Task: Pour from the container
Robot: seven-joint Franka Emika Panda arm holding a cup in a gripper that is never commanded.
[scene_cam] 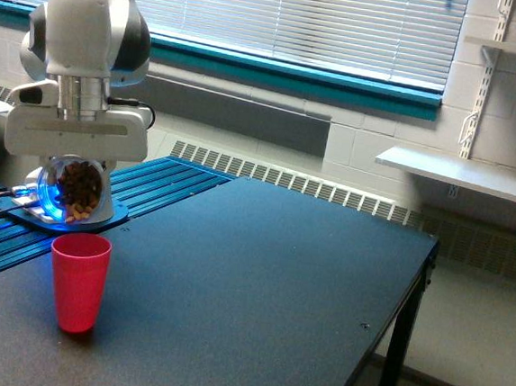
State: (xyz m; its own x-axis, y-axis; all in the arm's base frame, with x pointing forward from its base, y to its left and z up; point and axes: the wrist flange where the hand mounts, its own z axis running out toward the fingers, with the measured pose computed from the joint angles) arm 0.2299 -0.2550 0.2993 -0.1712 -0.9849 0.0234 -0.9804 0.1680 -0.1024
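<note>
Exterior view, 1 arm. The white Franka arm (81, 42) hangs over the far corner of the dark matte surface (250, 283) at the exterior view's left, wrist pointing straight down. Its pincer (71, 186) sits below the broad white hand block, and the small clear plastic cup with a round rim (74, 190) is lodged there. The fingers themselves are hidden behind the cup and the block, so the width of the opening cannot be read; the cup is off the surface and carried by the pincer.

The clear cup is tipped on its side, round mouth turned toward the camera. Inside it lies a heap of brown, nut-like pieces (80, 187), piled against the lower wall and close to the rim. No pieces are visible in the air below the cup.

The opaque red plastic cup (78, 282) stands upright on the surface, mouth open upward, below the clear cup and slightly toward the exterior view's right. The 2 cups are apart, a clear gap between the red rim and the clear cup. Contents of the red cup cannot be seen from this angle.

Behind the clear cup, the round white arm base (62, 216) glows blue and rests on a blue ribbed platform (164, 180) adjoining the surface. Window blinds (309, 21) and a white wall shelf (458, 174) fill the background.
</note>
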